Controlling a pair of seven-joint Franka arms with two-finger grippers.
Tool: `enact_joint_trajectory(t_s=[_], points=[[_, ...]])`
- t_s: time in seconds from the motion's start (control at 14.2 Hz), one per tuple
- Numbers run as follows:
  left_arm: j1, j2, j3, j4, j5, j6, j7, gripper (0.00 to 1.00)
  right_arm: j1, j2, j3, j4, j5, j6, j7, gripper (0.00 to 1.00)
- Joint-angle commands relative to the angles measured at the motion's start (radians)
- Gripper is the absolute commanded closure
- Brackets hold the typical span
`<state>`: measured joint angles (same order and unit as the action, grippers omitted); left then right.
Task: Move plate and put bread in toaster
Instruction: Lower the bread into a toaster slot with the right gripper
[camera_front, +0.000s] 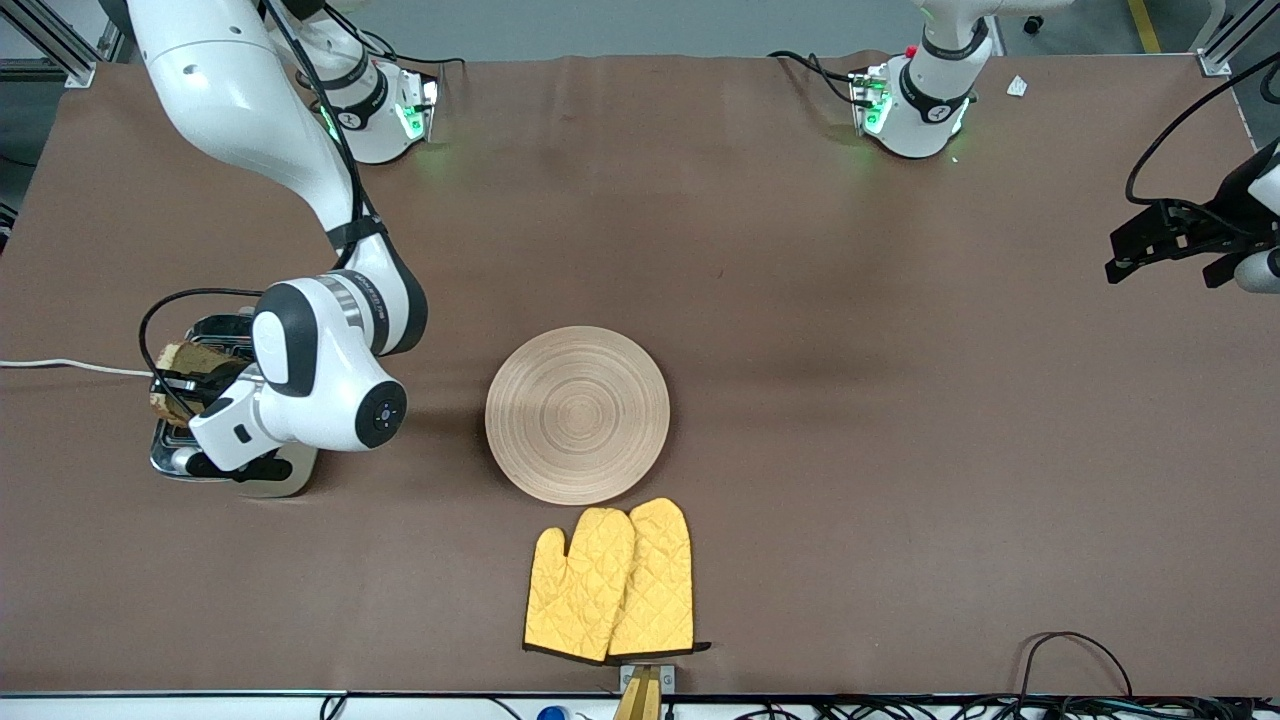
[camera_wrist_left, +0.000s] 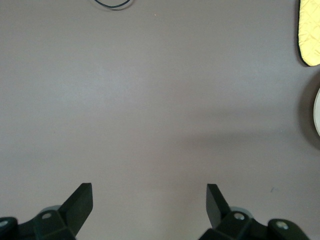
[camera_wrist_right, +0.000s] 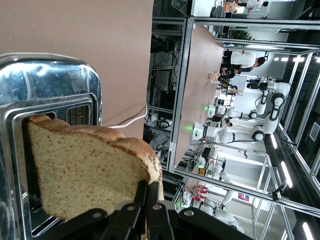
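Bread (camera_wrist_right: 85, 165) is clamped by its crust edge between the closed fingers of the right gripper (camera_wrist_right: 147, 200), standing on edge over the chrome top of the toaster (camera_front: 195, 440), its long axis running along the slot and its rounded end toward the slot's end. On the table the toaster sits at about nine o'clock from the plate (camera_front: 577, 414), well apart, at the right arm's end. The left gripper (camera_wrist_left: 150, 205) waits with its fingers spread wide over bare table (camera_front: 900, 450) at the left arm's end.
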<state>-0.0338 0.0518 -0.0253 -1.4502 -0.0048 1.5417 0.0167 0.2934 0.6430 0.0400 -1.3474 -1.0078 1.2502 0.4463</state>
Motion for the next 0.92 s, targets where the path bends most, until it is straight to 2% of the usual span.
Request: enact_joint_trajectory(t_s=[0.0,0.49,0.85], points=[[0.000,-0.012,-0.001,-0.004,-0.006,0.005,-0.007,0.00,-0.011,0.023,0.012,0.030,0.000,-0.012,0.011,1.00],[-0.003,-0.016,-0.019,-0.009,-0.009,0.008,-0.076,0.00,0.004,0.035,0.012,0.022,0.087,-0.009,0.093,1.00],[0.000,-0.016,-0.025,-0.006,-0.009,0.009,-0.064,0.00,0.001,0.064,0.012,0.019,0.097,0.037,0.114,0.98]])
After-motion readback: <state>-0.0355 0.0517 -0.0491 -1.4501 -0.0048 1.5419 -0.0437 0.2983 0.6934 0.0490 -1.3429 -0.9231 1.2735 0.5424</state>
